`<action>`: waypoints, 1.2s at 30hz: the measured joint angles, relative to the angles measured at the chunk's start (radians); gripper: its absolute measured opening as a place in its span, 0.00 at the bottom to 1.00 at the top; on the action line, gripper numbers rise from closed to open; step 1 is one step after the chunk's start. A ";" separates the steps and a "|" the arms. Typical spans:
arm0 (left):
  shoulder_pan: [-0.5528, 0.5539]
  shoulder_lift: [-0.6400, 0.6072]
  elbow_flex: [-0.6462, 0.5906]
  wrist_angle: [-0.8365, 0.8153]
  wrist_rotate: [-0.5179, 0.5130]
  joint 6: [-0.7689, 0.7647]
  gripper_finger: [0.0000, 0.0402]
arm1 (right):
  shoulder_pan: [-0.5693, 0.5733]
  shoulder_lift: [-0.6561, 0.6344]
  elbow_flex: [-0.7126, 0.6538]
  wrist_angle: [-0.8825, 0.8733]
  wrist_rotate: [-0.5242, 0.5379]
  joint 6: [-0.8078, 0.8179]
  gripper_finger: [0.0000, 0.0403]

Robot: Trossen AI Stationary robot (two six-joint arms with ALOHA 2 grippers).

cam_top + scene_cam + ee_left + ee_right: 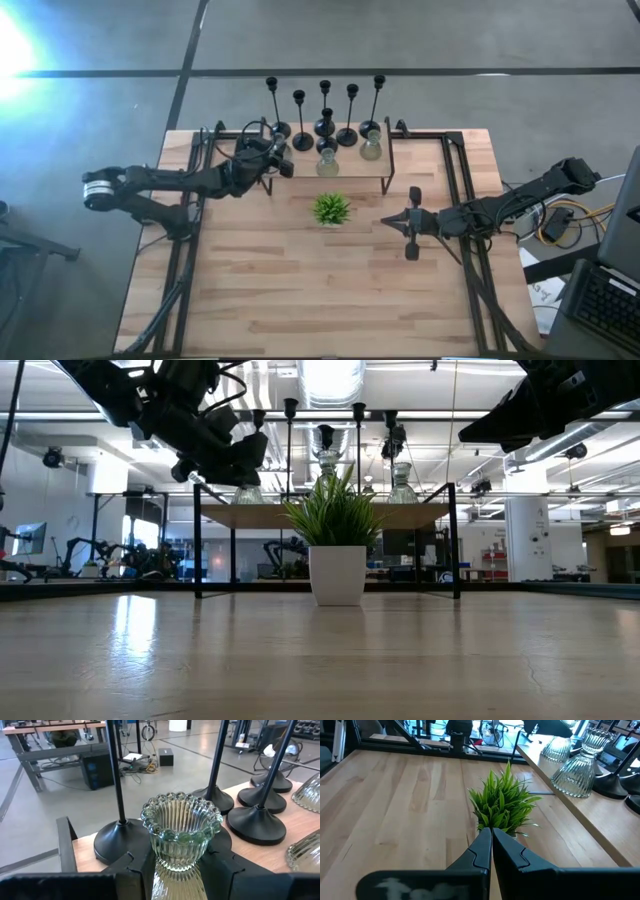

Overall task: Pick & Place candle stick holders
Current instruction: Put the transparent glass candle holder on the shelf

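Observation:
Several slim black candle stick holders stand on their round bases on a raised wooden shelf at the table's far side. Two pale glass holders stand on the shelf too. My left gripper is at the shelf's left end, shut on a third ribbed glass holder. My right gripper is shut and empty above the table, right of the small green plant; it also shows in the right wrist view. My left gripper pinches the glass holder at its narrow waist, just below the beaded cup, between its two fingers. The fingers come about level from the table's left. The holder is upright; the gripper hides its foot, so I cannot tell whether it rests on the shelf.
Black stick bases stand close behind and beside the held glass. The shelf stands on thin black legs. The potted plant stands mid-table in front of the shelf. Bare wood lies toward the near edge.

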 joint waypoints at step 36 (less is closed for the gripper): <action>0.072 0.001 0.005 0.031 0.122 0.060 0.44 | 0.000 0.000 0.000 0.016 0.001 -0.003 0.02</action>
